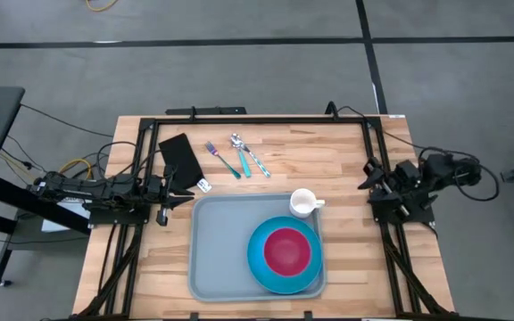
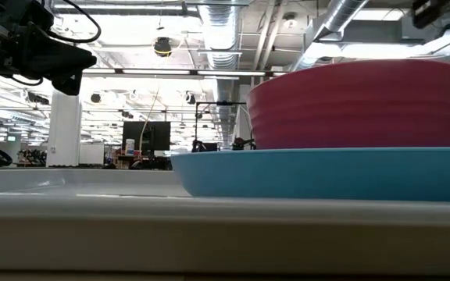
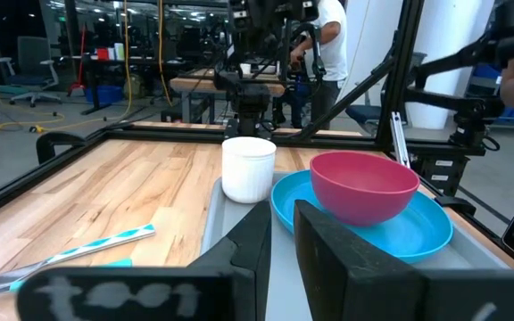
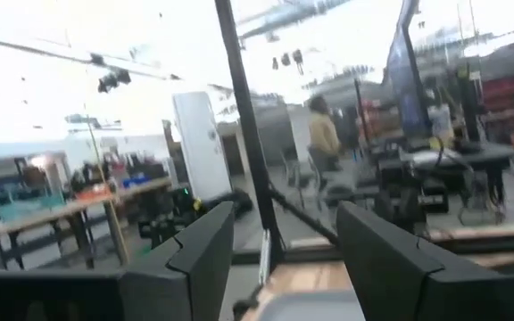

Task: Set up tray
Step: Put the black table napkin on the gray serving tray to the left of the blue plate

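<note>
Bright ceiling lights glare overhead; the right wrist view is blurred.

Red bowl [image 1: 285,251] sits on blue plate [image 1: 259,264], white cup [image 1: 303,202] just beside. Black napkin [image 1: 180,158], fork [image 1: 222,159], two spoons [image 1: 248,155] lie on wooden table [image 1: 346,165].

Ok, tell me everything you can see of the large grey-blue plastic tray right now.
The large grey-blue rectangular plastic tray lies flat on the wooden table, toward its front edge, long side running left to right. It has rounded corners and a low raised rim. Inside, a round blue plate carrying a pink bowl fills its right half, and a white cup stands in its far right corner. Its left half is bare. Neither gripper touches it.
</note>
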Tool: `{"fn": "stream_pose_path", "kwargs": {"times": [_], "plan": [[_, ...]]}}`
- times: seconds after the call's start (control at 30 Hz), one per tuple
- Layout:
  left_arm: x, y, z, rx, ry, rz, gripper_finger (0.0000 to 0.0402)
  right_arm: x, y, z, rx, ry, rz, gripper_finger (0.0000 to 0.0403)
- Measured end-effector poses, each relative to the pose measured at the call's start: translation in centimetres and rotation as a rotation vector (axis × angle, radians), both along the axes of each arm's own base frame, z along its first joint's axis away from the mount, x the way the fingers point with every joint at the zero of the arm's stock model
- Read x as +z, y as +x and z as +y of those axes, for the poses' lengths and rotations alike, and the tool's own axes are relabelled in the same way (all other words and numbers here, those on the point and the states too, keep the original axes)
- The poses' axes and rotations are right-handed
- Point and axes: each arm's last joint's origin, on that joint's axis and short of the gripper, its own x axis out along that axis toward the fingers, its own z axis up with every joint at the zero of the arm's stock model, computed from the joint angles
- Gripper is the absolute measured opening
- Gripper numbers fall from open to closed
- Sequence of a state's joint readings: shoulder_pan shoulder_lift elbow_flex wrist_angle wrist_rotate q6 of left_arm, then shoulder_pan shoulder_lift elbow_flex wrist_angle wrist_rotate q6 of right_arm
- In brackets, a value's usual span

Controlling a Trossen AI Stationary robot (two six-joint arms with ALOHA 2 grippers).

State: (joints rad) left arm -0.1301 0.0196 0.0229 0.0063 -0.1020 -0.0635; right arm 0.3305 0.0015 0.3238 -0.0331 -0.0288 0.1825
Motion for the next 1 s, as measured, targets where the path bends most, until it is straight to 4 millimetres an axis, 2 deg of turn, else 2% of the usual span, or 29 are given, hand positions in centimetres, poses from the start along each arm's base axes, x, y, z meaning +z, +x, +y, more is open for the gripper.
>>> {"fn": "stream_pose_path", "kwargs": {"times": [0.1, 0.17, 0.27, 0.33, 0.47, 0.67, 1.0], "plan": [[0.0, 0.0, 0.0, 0.000, 0.000, 0.000, 0.0040, -1.3, 0.7, 0.2, -0.009, -0.013, 0.044, 0.0189], [0.0, 0.0, 0.0, 0.000, 0.000, 0.000, 0.0040, -1.3, 0.9, 0.3, -0.011, -0.024, -0.007, 0.0189], [0.0, 0.0, 0.0, -0.001, 0.000, -0.003, 0.0040, -2.9, 1.5, 0.5, -0.038, -0.048, -0.003, 0.0189], [0.0, 0.0, 0.0, 0.000, 0.000, 0.004, 0.0040, -3.2, 1.7, 0.5, -0.055, -0.045, -0.051, 0.0189], [0.0, 0.0, 0.0, -0.001, 0.001, 0.006, 0.0040, -5.2, 2.4, 0.7, -0.052, -0.045, -0.001, 0.0189], [0.0, 0.0, 0.0, -0.001, 0.001, 0.006, 0.0040, -6.9, 2.9, 0.9, -0.047, -0.031, -0.038, 0.0189], [-0.1, 0.0, 0.0, -0.001, 0.001, 0.007, 0.0040, -9.1, 3.3, 1.0, -0.056, -0.168, 0.144, 0.0188]]}}
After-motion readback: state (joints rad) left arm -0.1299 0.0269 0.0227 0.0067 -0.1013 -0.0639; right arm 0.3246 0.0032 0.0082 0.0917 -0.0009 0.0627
